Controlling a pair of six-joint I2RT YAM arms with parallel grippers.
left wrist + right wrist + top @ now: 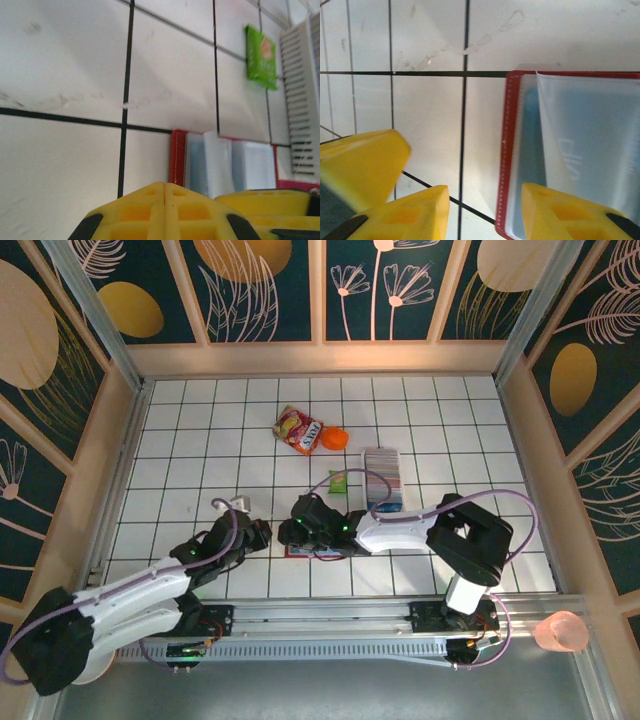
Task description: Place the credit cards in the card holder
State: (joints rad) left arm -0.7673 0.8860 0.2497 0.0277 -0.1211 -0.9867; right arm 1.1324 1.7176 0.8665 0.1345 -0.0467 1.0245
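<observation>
Lying open on the desk near its front edge: red card holder, bluish pockets facing up. Right end effector spread, straddling the holder's red left edge. Left end effector pressed together, just beside the holder. Credit cards stacked in the white tray, farther back.

our left arm reaches forward, low | our left gripper has jaws closed | our right arm bends leftward | our right gripper has jaws apart

Robot lab cell — gridded white tabletop, patterned wall panels (floral), aluminium rail
</observation>
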